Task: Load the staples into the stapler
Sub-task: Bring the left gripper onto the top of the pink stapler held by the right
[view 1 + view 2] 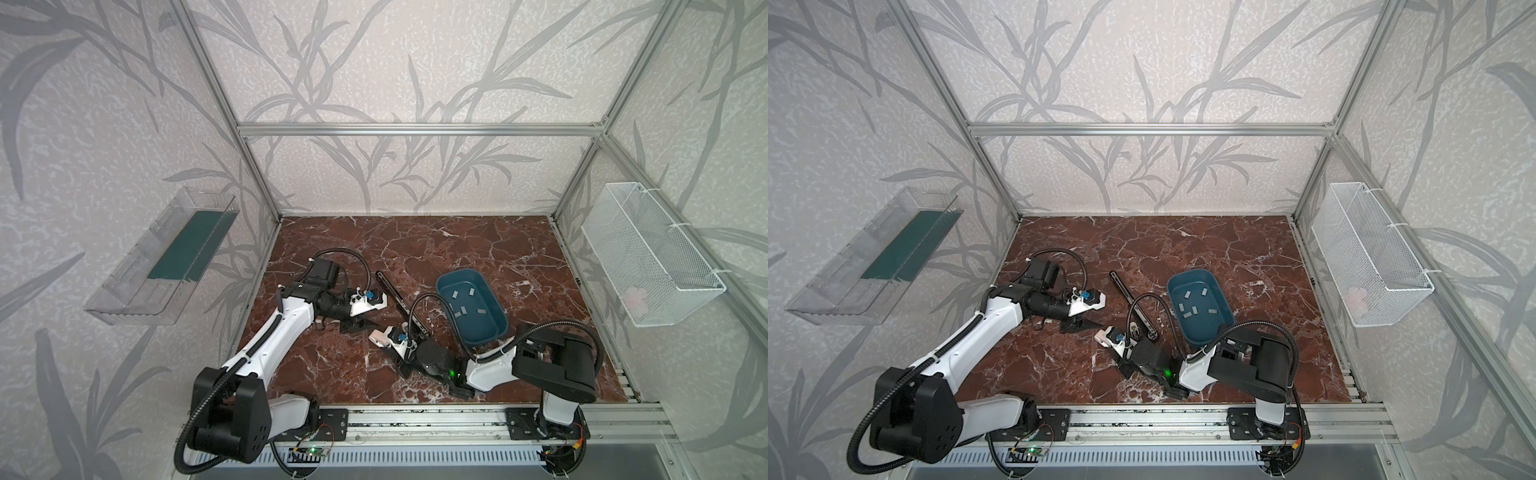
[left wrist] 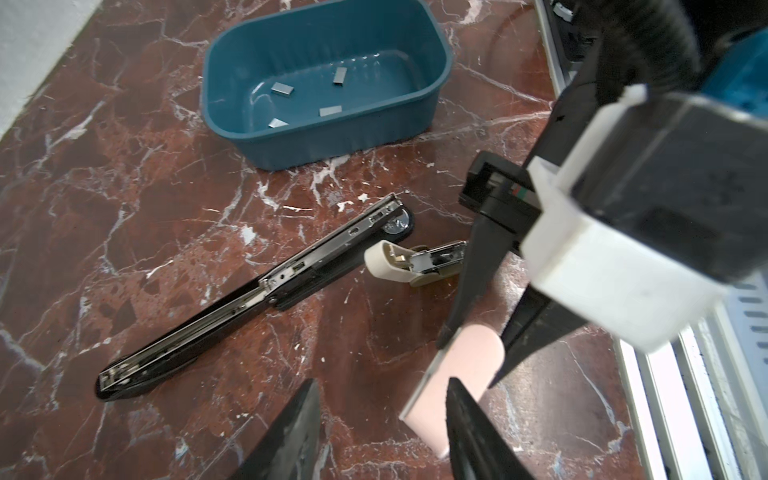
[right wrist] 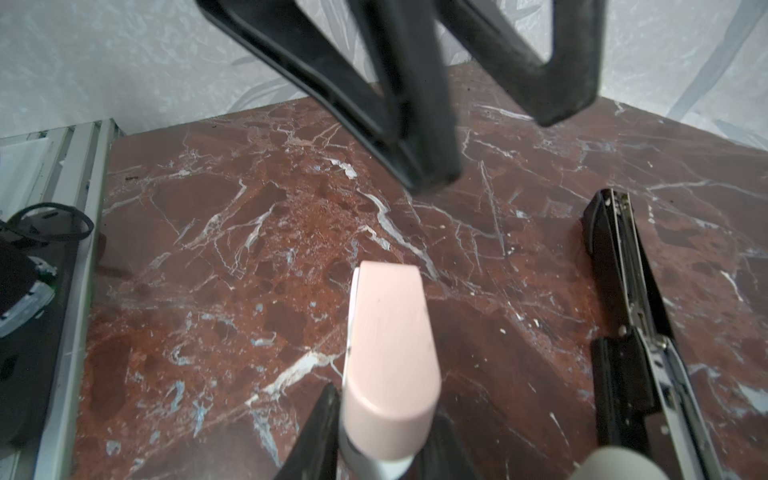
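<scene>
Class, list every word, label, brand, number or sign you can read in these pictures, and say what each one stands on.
No text can be read.
The black stapler, pink stapler, tub and staples show no print.
A small mark on the left arm is too small to read.
</scene>
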Robot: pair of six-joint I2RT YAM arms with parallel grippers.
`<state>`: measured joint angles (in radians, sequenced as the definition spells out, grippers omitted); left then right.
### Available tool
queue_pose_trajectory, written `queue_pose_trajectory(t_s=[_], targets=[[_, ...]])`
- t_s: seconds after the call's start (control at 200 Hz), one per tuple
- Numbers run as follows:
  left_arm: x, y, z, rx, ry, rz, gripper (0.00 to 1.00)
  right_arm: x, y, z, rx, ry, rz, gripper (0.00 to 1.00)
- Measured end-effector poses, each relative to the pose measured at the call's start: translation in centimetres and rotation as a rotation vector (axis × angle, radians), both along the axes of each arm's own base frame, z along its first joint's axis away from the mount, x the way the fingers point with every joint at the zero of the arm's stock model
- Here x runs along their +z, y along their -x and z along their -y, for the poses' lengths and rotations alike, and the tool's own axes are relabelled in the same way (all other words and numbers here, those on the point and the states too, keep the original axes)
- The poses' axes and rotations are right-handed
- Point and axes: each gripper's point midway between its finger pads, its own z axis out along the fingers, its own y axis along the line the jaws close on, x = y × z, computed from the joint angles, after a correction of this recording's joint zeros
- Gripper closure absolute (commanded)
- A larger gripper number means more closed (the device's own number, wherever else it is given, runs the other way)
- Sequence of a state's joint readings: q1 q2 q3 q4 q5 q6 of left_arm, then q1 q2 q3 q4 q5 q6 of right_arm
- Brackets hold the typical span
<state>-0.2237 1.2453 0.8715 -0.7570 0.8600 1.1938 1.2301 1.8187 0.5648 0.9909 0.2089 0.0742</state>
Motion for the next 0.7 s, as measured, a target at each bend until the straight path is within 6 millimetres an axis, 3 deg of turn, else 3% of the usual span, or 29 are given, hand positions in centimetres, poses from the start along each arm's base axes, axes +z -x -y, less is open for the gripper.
queue_pose_trajectory(t_s=[0.165, 0.385, 0.53, 0.7], targets=[[0.1, 2.4, 1.2, -0.076, -0.031, -0.005, 0.52, -1.1, 0.5, 1.3, 0.002, 0.034, -0.009, 0.77], [-2.2, 5.4, 2.4, -0.191, -0.143, -0.031, 0.52, 1.2, 1.1, 1.9, 0.011, -0.008, 0.021, 0.78], [-2.2, 5.4, 2.6, -0.194, -0.146, 0.0, 0.45, 2.2, 1.8, 2.0, 0.022, -0.027, 0.034, 0.78], [-2.5, 5.2, 2.6, -0.178, -0.142, 0.031, 0.45, 2.1, 2.7, 1.8, 0.046, -0.02, 0.041, 0.78]])
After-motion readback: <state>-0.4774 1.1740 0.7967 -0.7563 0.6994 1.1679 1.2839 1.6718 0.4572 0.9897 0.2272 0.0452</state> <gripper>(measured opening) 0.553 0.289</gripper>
